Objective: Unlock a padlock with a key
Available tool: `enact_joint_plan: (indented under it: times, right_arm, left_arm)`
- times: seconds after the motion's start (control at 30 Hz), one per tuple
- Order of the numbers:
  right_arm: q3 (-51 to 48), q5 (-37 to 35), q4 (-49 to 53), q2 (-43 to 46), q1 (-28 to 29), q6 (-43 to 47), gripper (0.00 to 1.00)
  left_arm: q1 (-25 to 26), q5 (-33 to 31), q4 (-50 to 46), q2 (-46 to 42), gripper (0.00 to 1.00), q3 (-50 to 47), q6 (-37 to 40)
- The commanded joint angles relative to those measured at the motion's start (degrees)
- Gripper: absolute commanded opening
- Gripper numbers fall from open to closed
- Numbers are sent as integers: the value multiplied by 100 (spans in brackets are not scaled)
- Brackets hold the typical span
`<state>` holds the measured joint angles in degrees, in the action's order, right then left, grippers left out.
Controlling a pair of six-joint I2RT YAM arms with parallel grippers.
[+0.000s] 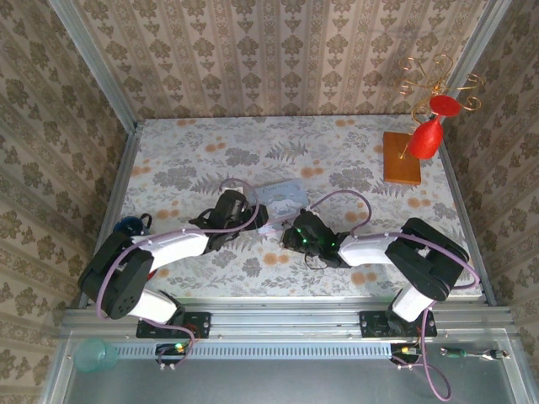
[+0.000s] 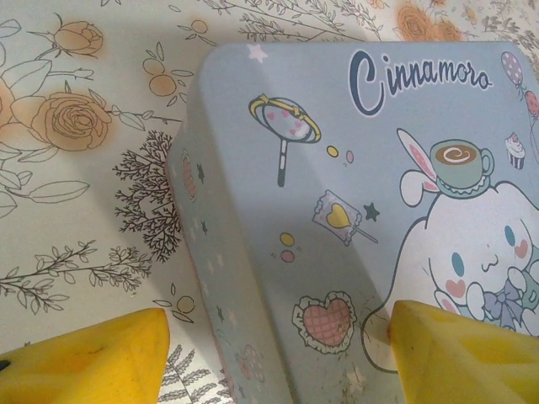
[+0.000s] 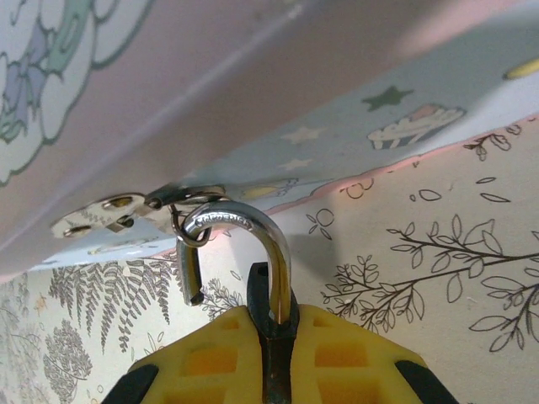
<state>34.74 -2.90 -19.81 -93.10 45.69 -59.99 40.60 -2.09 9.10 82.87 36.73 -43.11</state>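
Floral cloth (image 3: 421, 252) below, right gripper (image 3: 269, 353) clamps the padlock (image 3: 258, 293), shackle (image 3: 282, 261) seemingly sprung yet hooked in the hasp (image 3: 109, 215) on the tin (image 3: 253, 84); left gripper (image 2: 269, 353) gapes empty. Next: swing it free.

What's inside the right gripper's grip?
The padlock: its shackle rises from between the fingers of the right gripper, hooked through the latch ring on the tin. The fingers cover most of its body and keyhole.
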Motion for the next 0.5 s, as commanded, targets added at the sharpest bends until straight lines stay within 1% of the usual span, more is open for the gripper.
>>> enact_joint_plan:
  times: [0.0,0.13,0.33,0.47]
  right_arm:
    - [-124,-147,-104,0,-127,-395,2]
    - [-241,-170,-294,18,-259,-742,2]
    - [-370,-504,-381,249,-342,-1133,0]
    - [-219,-388,-296,319,-423,-1200,0]
  left_arm:
    - [212,-238,-988,171,69,-340,-230]
    - [431,-366,-948,180,68,-395,-411]
    - [706,-626,-946,216,68,-421,-666]
    - [821,-723,-896,251,66,-439,-751]
